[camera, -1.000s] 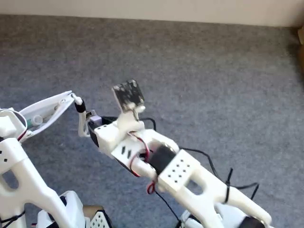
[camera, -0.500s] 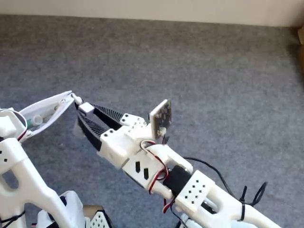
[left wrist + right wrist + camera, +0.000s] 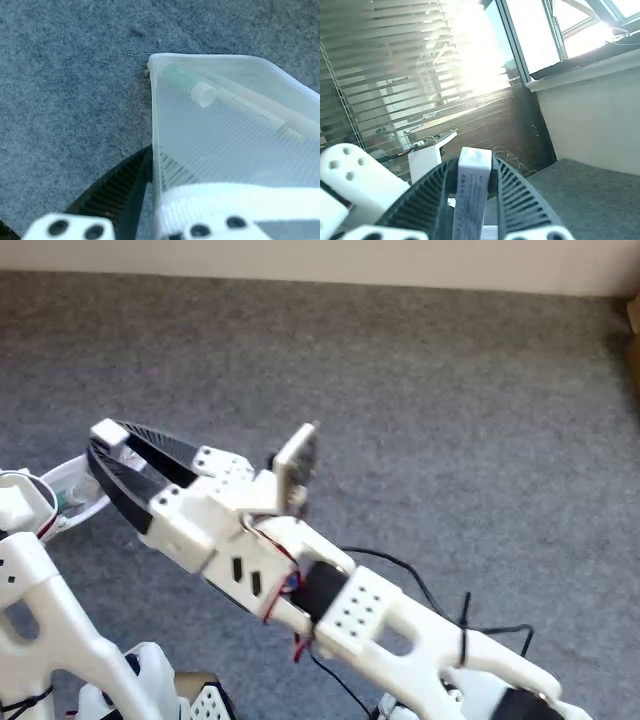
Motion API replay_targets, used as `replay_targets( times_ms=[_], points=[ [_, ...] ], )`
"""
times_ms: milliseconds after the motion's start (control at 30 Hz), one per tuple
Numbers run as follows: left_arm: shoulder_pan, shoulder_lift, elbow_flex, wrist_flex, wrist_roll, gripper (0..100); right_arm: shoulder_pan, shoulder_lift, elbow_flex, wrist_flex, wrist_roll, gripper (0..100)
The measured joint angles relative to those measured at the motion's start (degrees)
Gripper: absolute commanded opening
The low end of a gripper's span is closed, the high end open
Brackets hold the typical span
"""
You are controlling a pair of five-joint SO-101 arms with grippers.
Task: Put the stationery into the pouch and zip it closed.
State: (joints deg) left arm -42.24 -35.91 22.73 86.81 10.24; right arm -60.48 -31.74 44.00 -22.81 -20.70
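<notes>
In the left wrist view the clear mesh pouch hangs from my left gripper, which is shut on its edge. Inside lie a long pale pen and a green-tipped item. The high view shows the pouch at the far left, held off the carpet. My right gripper hovers just above it, shut on a small white rectangular block. That block stands upright between the black fingers in the right wrist view, which faces the room, not the pouch.
Grey carpet covers the whole surface, and a pale wall strip runs along the far edge. The right arm's body and cables cross the lower middle. The left arm's white base stands at the lower left.
The right gripper rolled over, then swung left and upward from beside the pouch's open end to above the pouch, keeping the white block. The left arm and pouch stayed put.
</notes>
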Motion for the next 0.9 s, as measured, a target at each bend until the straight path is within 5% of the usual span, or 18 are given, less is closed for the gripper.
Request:
replay_targets(
  times_ms=[667, 900],
  points=[
    [0.09, 0.00, 0.18, -0.09, 0.00, 0, -1.05, 12.04, -3.34, 0.00, 5.19, 0.4],
    [0.09, 0.00, 0.35, -0.09, 0.00, 0, -1.05, 20.31, -3.34, -11.16, 5.19, 0.4]
  ],
)
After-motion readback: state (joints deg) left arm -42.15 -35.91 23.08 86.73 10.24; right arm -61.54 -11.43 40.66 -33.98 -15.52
